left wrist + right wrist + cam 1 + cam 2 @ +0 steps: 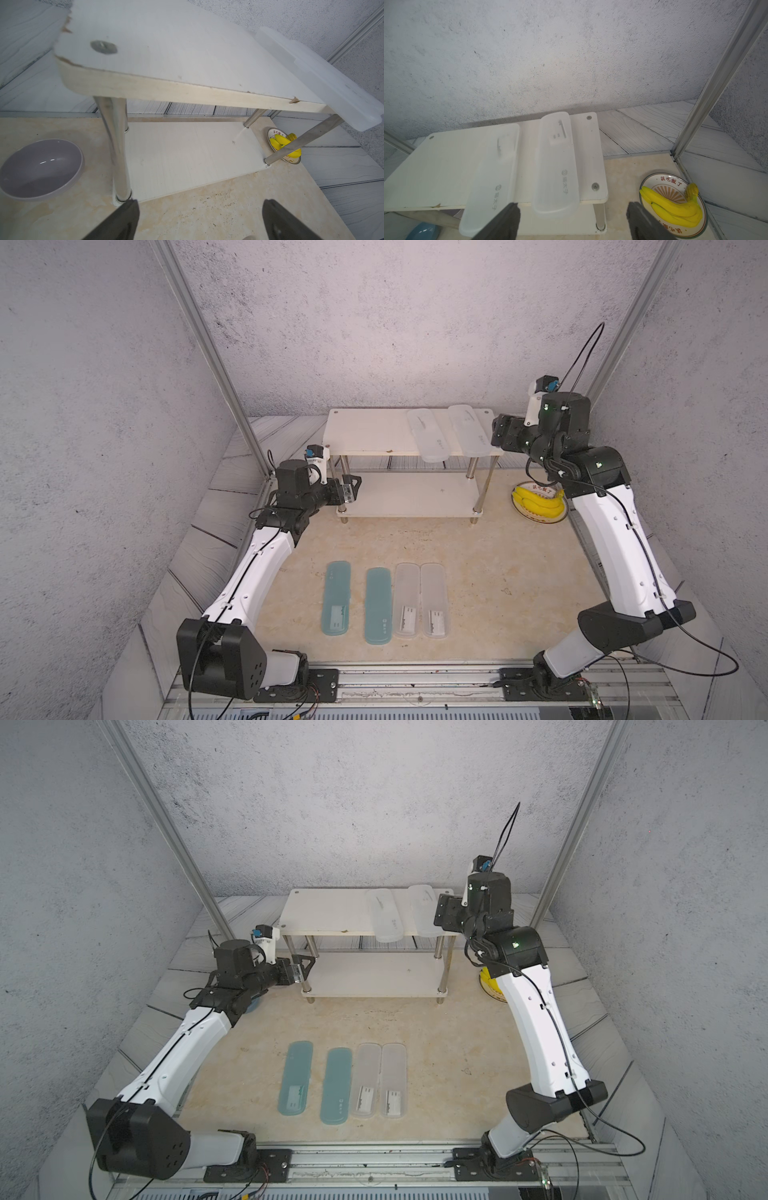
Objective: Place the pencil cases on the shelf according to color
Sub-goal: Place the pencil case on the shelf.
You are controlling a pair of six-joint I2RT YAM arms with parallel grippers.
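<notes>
Grey speckled walls (374,323) stand around a pale table (478,572) that looks like stone. At the back of the table we see the shelf (365,431), two white boards on shiny legs.

Two frosted clear pencil cases lie flat on its top board, on the right half. They are side by side but not touching. We call them the middle case (428,435) and the edge case (469,431). Both stick out a little over the front of the board.

Four more lie in a row on the table, near the front. From left to right we see a teal-blue case (336,597), another teal-blue case (378,605) a little apart from it, then a clear case (407,601) and another clear case (434,601) right next to each other.

Our right gripper (497,435) hangs just beside the right end of the top board. Its fingers (504,220) are wide apart and hold nothing. The front end of the edge case (556,166) lies just ahead of them.

Our left gripper (352,488) is well above the table, by the left front leg of the shelf. Its fingers (124,218) are wide apart too, with nothing between them.

A lilac bowl (41,168) sits on the table to the left of the shelf. A plate (664,190) with yellow bananas (675,209) sits to the right of it.
</notes>
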